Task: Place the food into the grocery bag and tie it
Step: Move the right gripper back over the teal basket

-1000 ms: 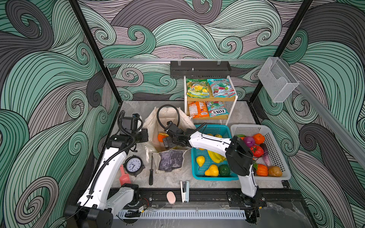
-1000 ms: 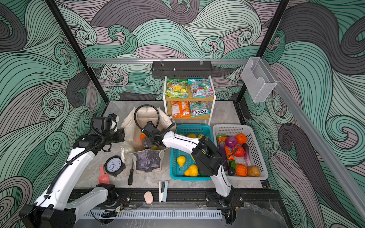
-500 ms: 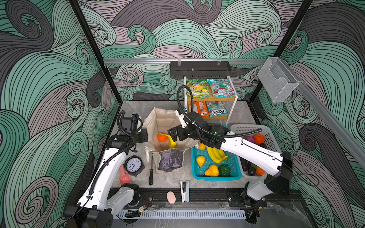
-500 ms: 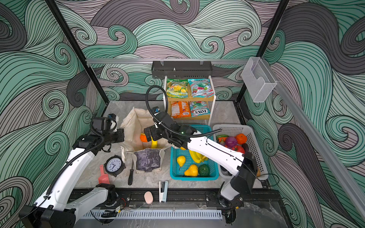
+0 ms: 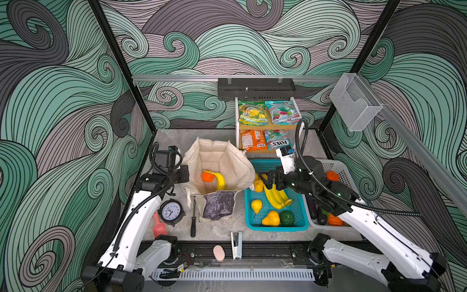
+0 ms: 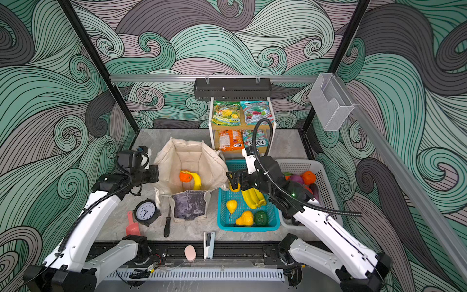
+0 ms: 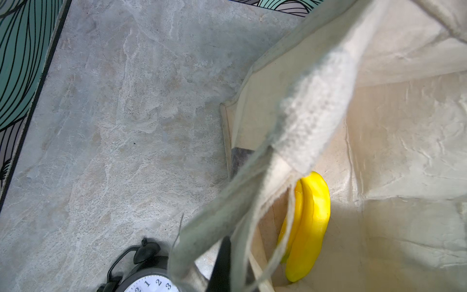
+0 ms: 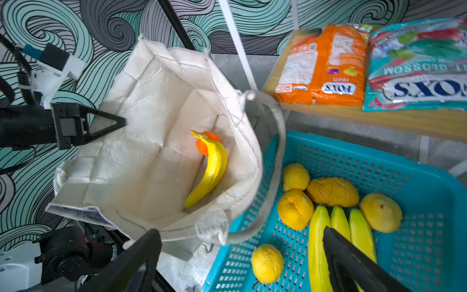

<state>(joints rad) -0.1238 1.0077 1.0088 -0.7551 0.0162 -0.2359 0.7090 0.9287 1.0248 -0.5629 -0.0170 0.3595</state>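
The cream grocery bag (image 5: 217, 156) (image 6: 187, 154) stands open at mid-table, grey-purple panel facing front. An orange (image 5: 207, 176) and a yellow banana (image 5: 220, 180) lie at its bottom, as the right wrist view shows of the banana (image 8: 212, 169). My left gripper (image 5: 188, 174) (image 6: 156, 174) is shut on the bag's left rim; its strap (image 7: 316, 113) drapes across the left wrist view. My right gripper (image 5: 265, 180) (image 8: 242, 257) hangs open and empty, just right of the bag. It is over the teal basket's (image 5: 278, 228) near-bag end, above a banana bunch (image 5: 275, 197).
A white basket (image 5: 338, 169) of vegetables sits at the far right. Candy packets (image 5: 252, 112) lie on the wooden shelf behind the baskets. A clock (image 5: 171, 212), screwdriver (image 5: 193, 220), red scoop (image 5: 159, 226) and stapler (image 5: 236, 245) lie near the front edge.
My right gripper has come up out of the bag and moved right, over the teal basket. The banana stays in the bag. The left arm holds still.
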